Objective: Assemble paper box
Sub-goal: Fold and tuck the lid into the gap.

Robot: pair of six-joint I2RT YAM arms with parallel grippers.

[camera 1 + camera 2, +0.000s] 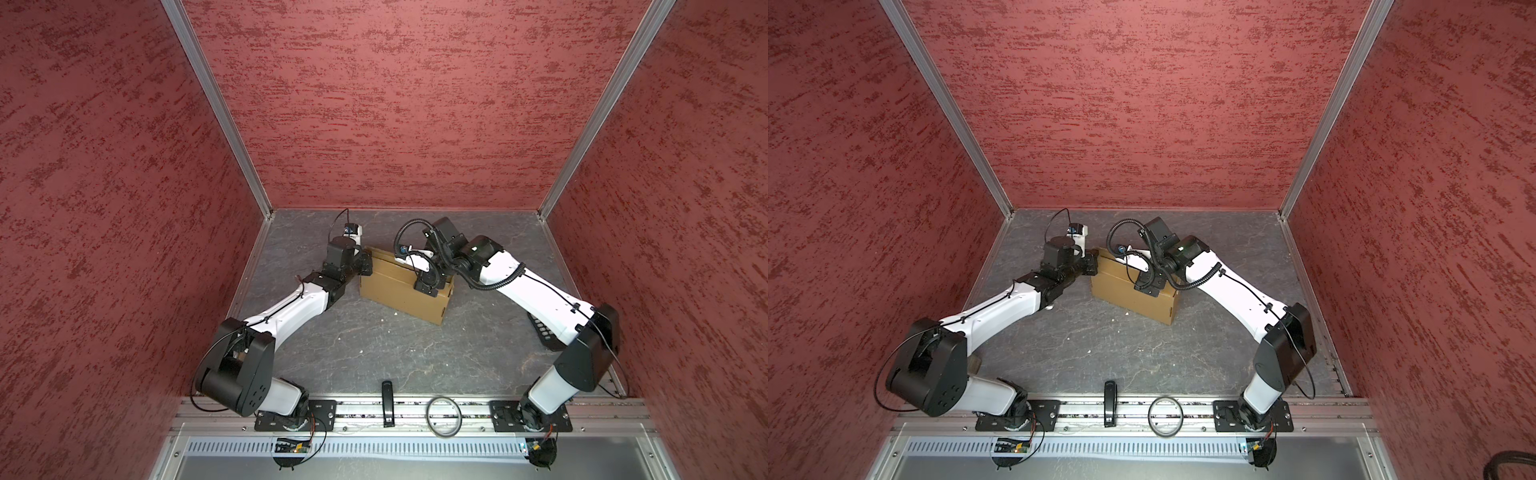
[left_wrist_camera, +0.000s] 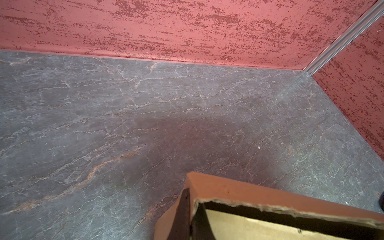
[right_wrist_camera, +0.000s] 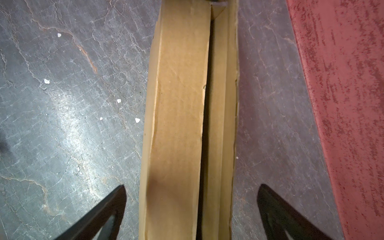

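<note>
Nearby, white crumbs (image 3: pixel 137 120) lie beside the paper box (image 3: pixel 178 124).

1. Looks like a robotics lab test cell rather than a home or a shop.
2. Closed in on three sides by red textured panels (image 1: pixel 395 104) set in aluminium corner posts (image 1: pixel 216 108).
3. Floored with a grey stone-look counter (image 1: pixel 374 353).
4. Fitted with a white-and-black left arm (image 1: pixel 291 307) and right arm (image 1: pixel 540 291), each bolted through a black plate (image 1: pixel 324 409) to an aluminium rail (image 1: pixel 357 417) along the near edge.
5. Wired below that rail: slotted cable duct (image 1: pixel 395 449), small circuit board (image 1: pixel 291 448), loose leads.
</note>
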